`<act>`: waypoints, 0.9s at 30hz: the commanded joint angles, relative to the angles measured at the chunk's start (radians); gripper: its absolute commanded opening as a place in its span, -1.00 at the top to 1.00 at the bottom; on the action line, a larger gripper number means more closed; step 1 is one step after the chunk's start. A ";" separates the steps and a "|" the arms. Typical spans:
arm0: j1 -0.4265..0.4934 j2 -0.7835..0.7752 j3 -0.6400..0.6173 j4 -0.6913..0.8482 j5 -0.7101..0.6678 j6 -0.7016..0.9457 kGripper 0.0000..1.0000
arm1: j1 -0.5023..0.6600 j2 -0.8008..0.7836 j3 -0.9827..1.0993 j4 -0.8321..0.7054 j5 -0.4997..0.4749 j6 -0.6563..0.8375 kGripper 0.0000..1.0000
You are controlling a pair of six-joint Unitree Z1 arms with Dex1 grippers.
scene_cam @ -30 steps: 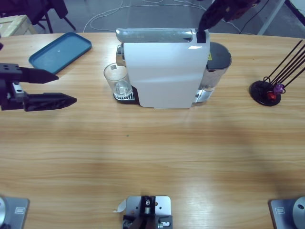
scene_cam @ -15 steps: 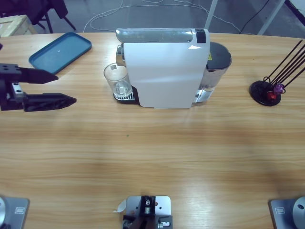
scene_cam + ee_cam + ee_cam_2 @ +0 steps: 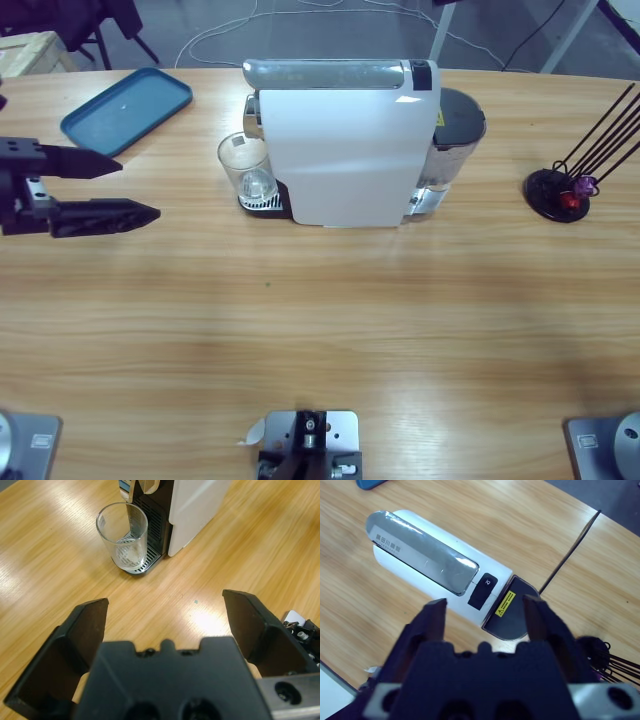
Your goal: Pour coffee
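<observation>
White coffee machine (image 3: 345,155) stands free now: your right gripper (image 3: 485,617) has lifted clear above it, jaws spread, empty. Your left gripper (image 3: 105,187) still waits spread wide some way from the glass (image 3: 246,165) under its spout; brewing has probably started.

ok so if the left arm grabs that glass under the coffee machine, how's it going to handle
The glass is clear and smooth-walled, so it is probably slippery and breakable under a hard squeeze. It looks nearly empty, so likely light. It stands upright on the drip grate, close under the spout, so pulling it out sideways seems safer than lifting.
</observation>
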 commanded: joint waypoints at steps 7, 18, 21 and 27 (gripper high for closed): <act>-0.007 0.008 0.038 -0.012 0.012 0.008 -1.00 | 0.009 0.122 -0.068 0.033 -0.111 0.009 1.00; -0.008 0.047 0.035 -0.045 0.006 0.009 -1.00 | 0.009 0.173 -0.095 0.090 -0.020 0.011 1.00; -0.008 0.052 0.037 -0.045 0.006 0.009 -1.00 | 0.009 0.184 -0.100 0.089 -0.012 0.011 1.00; -0.008 0.054 0.039 -0.045 0.006 0.009 -1.00 | 0.008 0.210 -0.114 0.087 0.023 0.008 1.00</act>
